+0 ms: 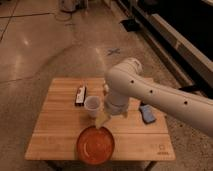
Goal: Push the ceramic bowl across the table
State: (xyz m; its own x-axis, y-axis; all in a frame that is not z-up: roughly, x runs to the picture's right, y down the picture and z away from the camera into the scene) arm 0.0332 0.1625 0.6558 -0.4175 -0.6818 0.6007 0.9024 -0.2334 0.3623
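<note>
The ceramic bowl (95, 145) is a wide orange-red glossy bowl at the near edge of the table (55, 132), a light wooden plank top. My white arm reaches in from the right over the table's middle. The gripper (103, 120) hangs below the wrist, just behind the bowl's far rim and close to it. A small translucent white cup (92, 105) stands upright just left of the gripper.
A dark flat bar-shaped object (80, 95) lies on the table's far left part. A blue object (147, 113) lies on the right side, partly under the arm. A small dark mark (161, 148) sits near the near right corner. Concrete floor surrounds the table.
</note>
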